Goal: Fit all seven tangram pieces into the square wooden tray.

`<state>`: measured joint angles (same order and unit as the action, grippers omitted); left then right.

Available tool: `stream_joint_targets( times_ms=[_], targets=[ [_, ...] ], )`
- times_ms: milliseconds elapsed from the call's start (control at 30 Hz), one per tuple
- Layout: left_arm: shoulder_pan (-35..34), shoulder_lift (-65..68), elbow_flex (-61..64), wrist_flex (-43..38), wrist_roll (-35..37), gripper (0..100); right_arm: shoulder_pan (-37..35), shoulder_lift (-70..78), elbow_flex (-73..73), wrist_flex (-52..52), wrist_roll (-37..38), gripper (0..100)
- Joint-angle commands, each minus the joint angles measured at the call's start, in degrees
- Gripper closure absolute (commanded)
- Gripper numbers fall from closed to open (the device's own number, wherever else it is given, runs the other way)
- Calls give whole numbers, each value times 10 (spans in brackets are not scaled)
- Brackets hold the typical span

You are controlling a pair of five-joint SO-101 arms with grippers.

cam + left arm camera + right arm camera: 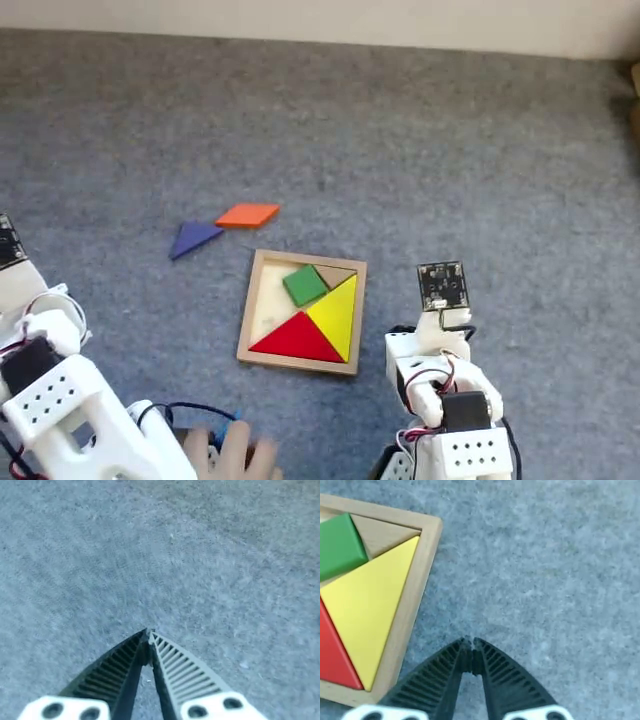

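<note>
Overhead, orange piece (247, 215) and purple piece (193, 238) lie near the tray (248, 318).

The left hand (149, 635) hangs over the fuzzy grey carpet (200, 555). Its two ridged fingers (117, 667), one black and one grey-green, meet at their tips, with a thin gap lower down. Two white blocks (65, 710) with round holes sit at its base.
</note>
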<state>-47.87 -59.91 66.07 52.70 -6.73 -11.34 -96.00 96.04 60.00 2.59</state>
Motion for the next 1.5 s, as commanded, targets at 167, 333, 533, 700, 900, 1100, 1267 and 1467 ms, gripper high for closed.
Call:
stream_joint_targets(
  times_ms=[167, 333, 533, 700, 900, 1100, 1267, 1467],
  targets=[
    [-1, -7, -7, -11, 4, 983, -4, -6, 85, 3, -3, 980],
    [-1, -7, -6, -10, 4, 983, -4, -6, 85, 3, -3, 980],
    [-1, -7, -5, -10, 4, 983, -4, -6, 85, 3, -3, 980],
    [7, -7, -5, -10, 4, 983, -4, -6, 85, 3, -3, 980],
    [29, -8, 7, -10, 4, 982, -4, -6, 85, 3, -3, 980],
    [32, -8, 7, -10, 4, 982, -4, -6, 85, 3, -3, 980],
    [35, -8, 7, -9, 4, 981, -4, -6, 85, 3, -3, 980],
    [36, -8, 2, -9, 4, 979, -4, -6, 85, 3, -3, 980]
  ],
)
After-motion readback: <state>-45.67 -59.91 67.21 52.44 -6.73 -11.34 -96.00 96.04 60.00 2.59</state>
